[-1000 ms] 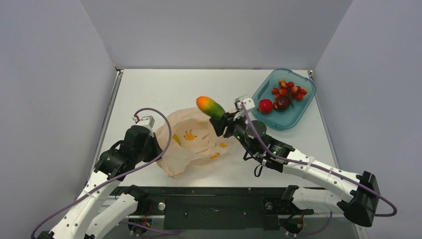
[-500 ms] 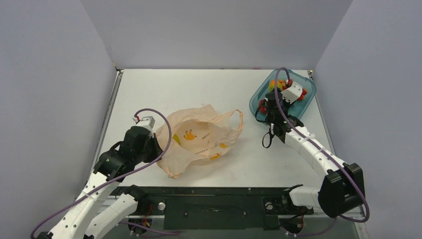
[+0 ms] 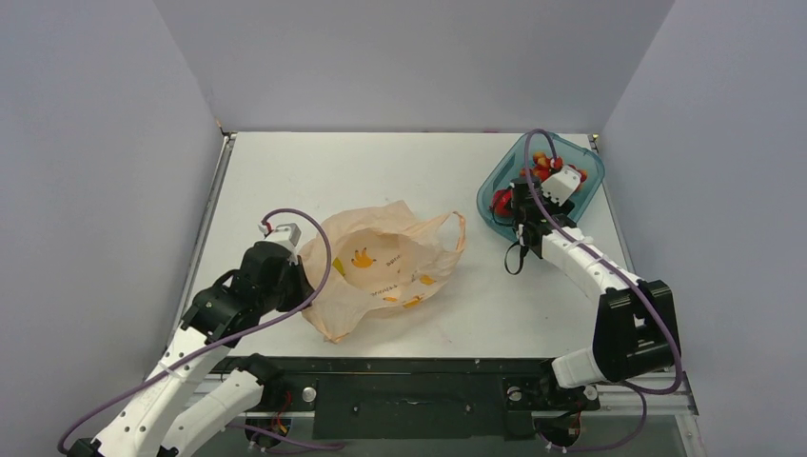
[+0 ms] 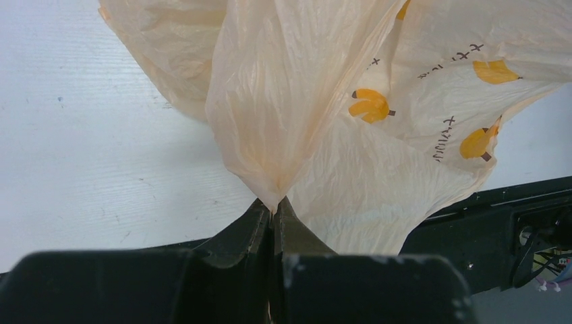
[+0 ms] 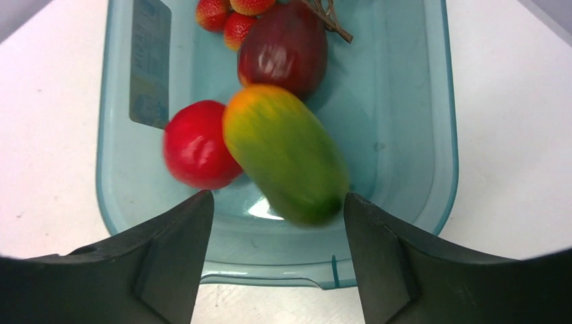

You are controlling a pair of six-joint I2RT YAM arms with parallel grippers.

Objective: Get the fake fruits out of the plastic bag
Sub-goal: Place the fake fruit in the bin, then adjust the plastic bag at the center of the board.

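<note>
Fake fruits lie in the teal translucent tub (image 5: 442, 135), a smooth, rigid, round-cornered rectangular container at the far right corner of the table (image 3: 333, 171). The mango (image 5: 287, 155) is a glossy elongated oval, orange at one end and green at the other. In the right wrist view its long axis runs diagonally, with the orange end pointing up-left toward the dark maroon fruit (image 5: 283, 50) and the green end pointing down-right toward the near wall of the tub. The red ball (image 5: 195, 145), smooth and round, sits against the mango's left flank. The berry cluster (image 5: 229, 17), with dimpled skin and a brown stem, lies at the far end of the tub. The right gripper (image 5: 276, 197) hangs over the near end of the tub with its jaws spread wide; the mango lies between the fingers with a gap on the left and its green end right at the right finger's tip, and nothing is gripped. The plastic bag (image 3: 385, 262) rests near the middle of the table, well apart from the tub. It is thin, crinkled, translucent pale-orange film with orange-yellow printed marks. Its long axis runs left to right, with one loop handle trailing to the right. The left gripper (image 4: 273, 209) has its jaws pressed together on a gathered fold of the film at the bag's left edge.
</note>
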